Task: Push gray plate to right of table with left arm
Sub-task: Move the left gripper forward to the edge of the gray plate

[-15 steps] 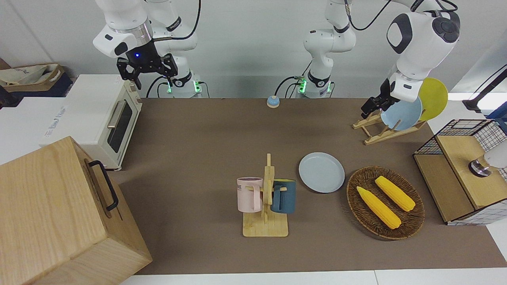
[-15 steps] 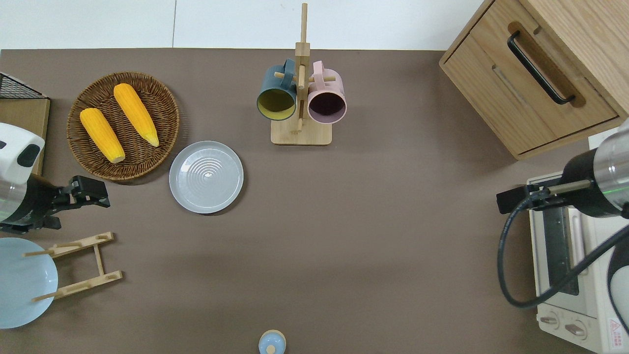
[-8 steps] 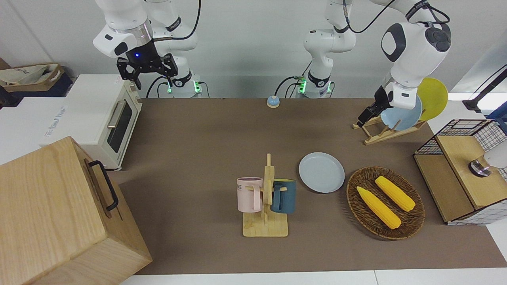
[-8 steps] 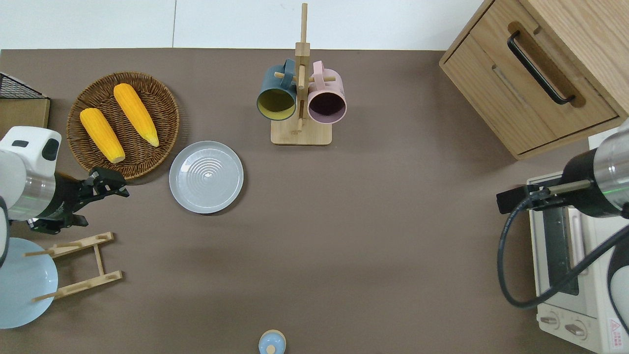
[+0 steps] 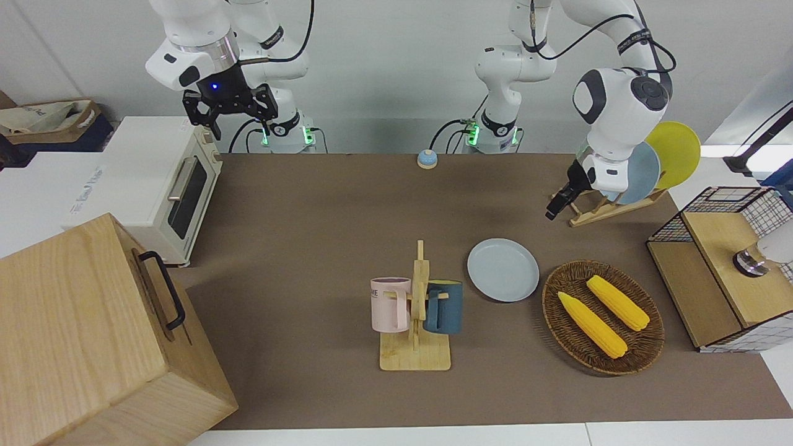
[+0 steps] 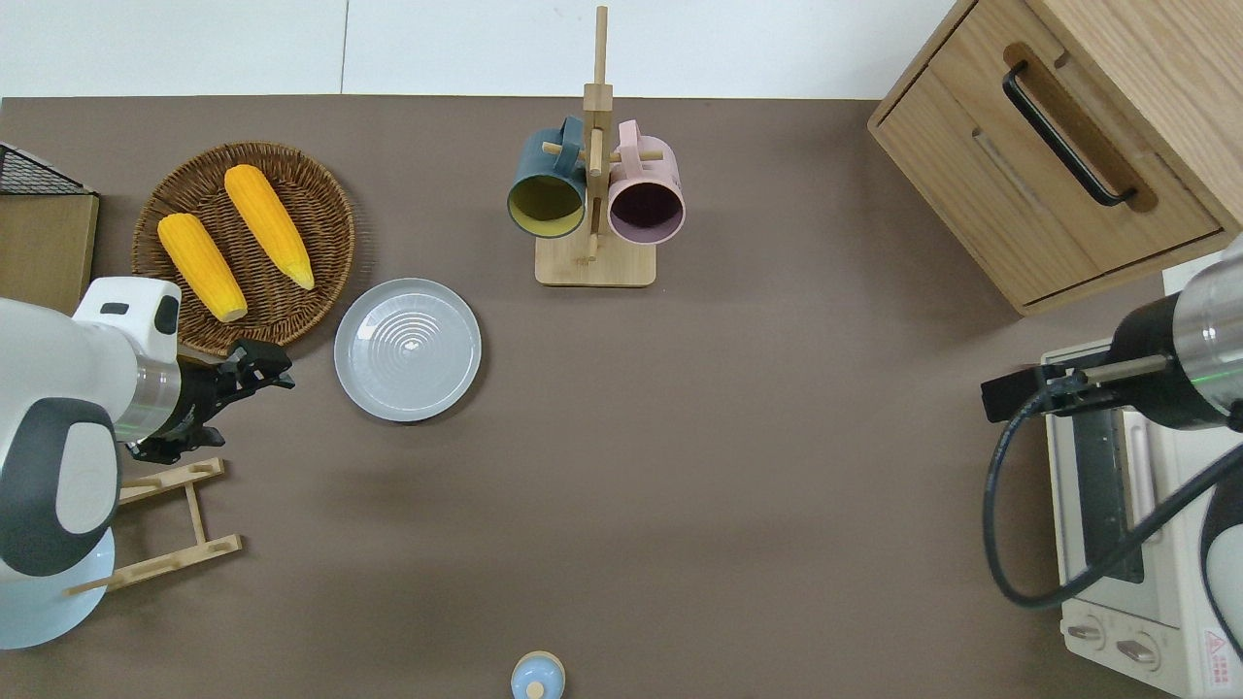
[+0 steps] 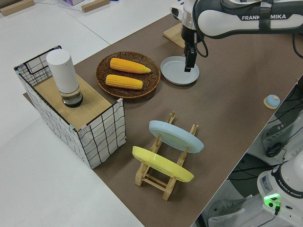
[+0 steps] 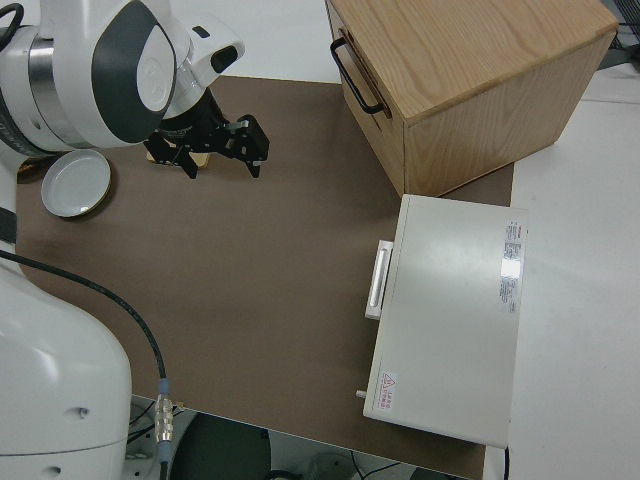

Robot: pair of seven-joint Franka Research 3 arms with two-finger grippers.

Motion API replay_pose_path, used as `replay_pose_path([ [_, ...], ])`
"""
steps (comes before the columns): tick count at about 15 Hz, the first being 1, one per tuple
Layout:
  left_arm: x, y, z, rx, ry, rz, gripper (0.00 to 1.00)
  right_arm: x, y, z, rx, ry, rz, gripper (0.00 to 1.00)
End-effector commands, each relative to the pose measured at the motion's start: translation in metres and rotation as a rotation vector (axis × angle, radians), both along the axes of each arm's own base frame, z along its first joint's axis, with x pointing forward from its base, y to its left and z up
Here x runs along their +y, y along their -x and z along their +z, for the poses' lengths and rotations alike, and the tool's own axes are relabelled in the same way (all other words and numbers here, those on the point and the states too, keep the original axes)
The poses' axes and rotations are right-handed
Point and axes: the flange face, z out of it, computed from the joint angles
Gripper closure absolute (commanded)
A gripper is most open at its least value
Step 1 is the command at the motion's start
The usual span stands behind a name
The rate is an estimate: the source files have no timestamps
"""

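Observation:
The gray plate (image 6: 408, 349) lies flat on the brown table (image 6: 680, 437), between the wicker basket and the mug rack; it also shows in the front view (image 5: 502, 270) and the left side view (image 7: 179, 75). My left gripper (image 6: 277, 361) is open and empty, pointing down over the table just off the basket's rim. It is a short gap from the plate's rim, toward the left arm's end of the table. It also shows in the front view (image 5: 551, 212) and the left side view (image 7: 188, 64). My right gripper (image 5: 230, 111) is open and parked.
A wicker basket (image 6: 320, 209) with two corn cobs is next to the plate. The mug rack (image 6: 594, 262) holds a teal and a pink mug. A plate rack (image 6: 160, 524) holds a sky-blue plate (image 5: 638, 176) and a yellow plate (image 5: 681, 152). A wooden cabinet (image 6: 1058, 146), a toaster oven (image 6: 1117, 524) and a bell (image 6: 537, 675) are also here.
My left arm has swung from over the plate rack toward the gray plate and come lower. The plate has not moved. The right arm has not moved.

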Motion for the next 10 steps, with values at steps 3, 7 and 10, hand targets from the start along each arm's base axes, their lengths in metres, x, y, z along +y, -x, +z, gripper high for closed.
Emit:
replay_pose_path([
  [3, -0.038, 0.001, -0.049, -0.037, -0.01, 0.07, 0.0, -0.002, 0.003, 0.004, 0.006, -0.009, -0.005, 0.017],
  [7, -0.05, -0.004, -0.072, -0.028, -0.013, 0.088, 0.0, -0.002, 0.002, 0.004, 0.005, -0.009, -0.006, 0.017],
  [10, -0.057, -0.006, -0.091, -0.03, -0.015, 0.098, 0.0, -0.002, 0.002, 0.004, 0.005, -0.009, -0.005, 0.017],
])
